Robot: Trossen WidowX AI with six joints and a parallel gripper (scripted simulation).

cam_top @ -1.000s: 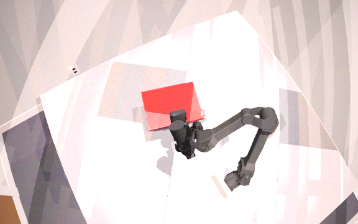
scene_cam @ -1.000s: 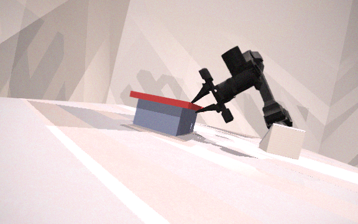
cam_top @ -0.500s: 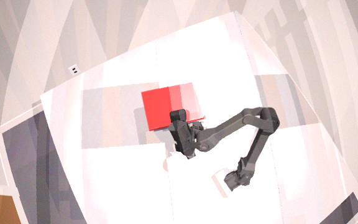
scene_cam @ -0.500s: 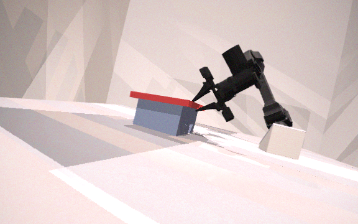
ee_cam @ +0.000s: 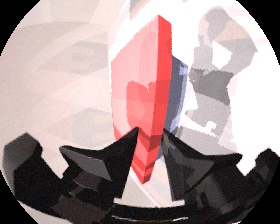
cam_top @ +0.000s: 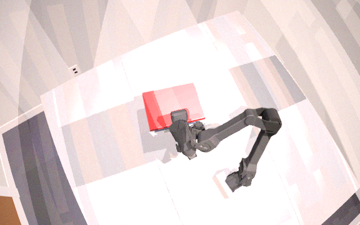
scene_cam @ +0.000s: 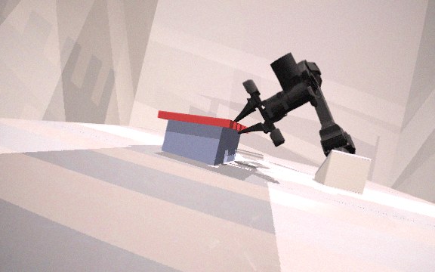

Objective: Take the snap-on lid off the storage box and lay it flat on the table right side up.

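The red lid [cam_top: 175,98] [scene_cam: 195,118] [ee_cam: 136,75] is on the blue-grey storage box [scene_cam: 191,141] [ee_cam: 178,90]. In the exterior view the lid's edge at the gripper looks slightly raised, with the lid a little tilted against the box top; its far edge stays at the rim. The box stands upright on the table [scene_cam: 202,227]. My gripper [scene_cam: 236,127] [ee_cam: 149,130] is shut on the lid's near edge, one finger above and one below. The top view hides the fingertips under the gripper body. The box's inside is hidden.
A pale wedge-like block [scene_cam: 347,174] stands by the arm's base. The arm reaches to the box from the base side. A dark strip [cam_top: 33,162] borders the table's left side in the top view.
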